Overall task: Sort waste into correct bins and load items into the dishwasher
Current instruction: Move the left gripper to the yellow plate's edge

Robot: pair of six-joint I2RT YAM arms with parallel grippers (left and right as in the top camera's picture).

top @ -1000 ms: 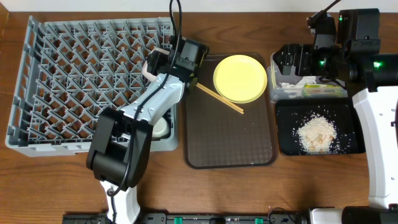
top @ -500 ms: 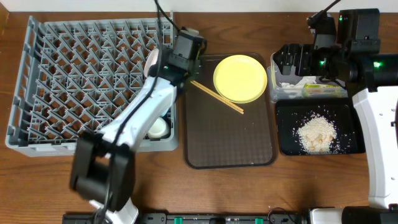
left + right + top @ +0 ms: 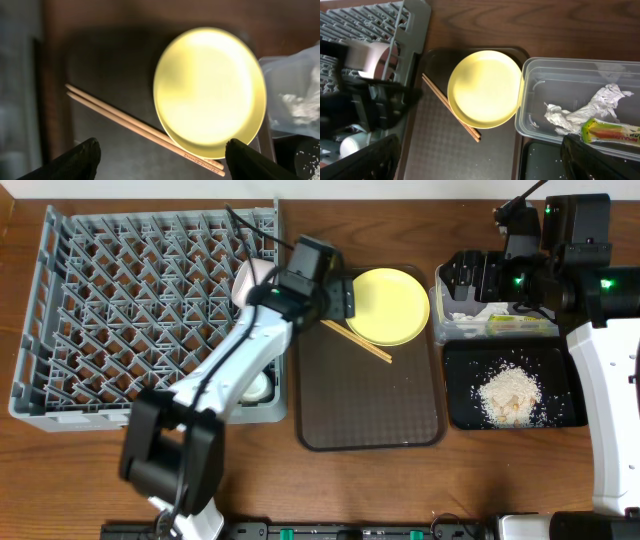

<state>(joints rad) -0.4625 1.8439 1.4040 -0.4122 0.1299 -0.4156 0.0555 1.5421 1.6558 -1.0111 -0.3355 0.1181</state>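
On tray (image 3: pixel 370 415), chopsticks (image 3: pixel 355 341) lie diag., prob. touching plate (image 3: pixel 386 305).

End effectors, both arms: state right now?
Left end effector: open, holding nothing.
Right end effector: open, holding nothing.

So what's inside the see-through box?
Inside the clear plastic tub lie crumpled white paper scraps and a green-yellow printed wrapper. Whatever sits beneath them is covered.
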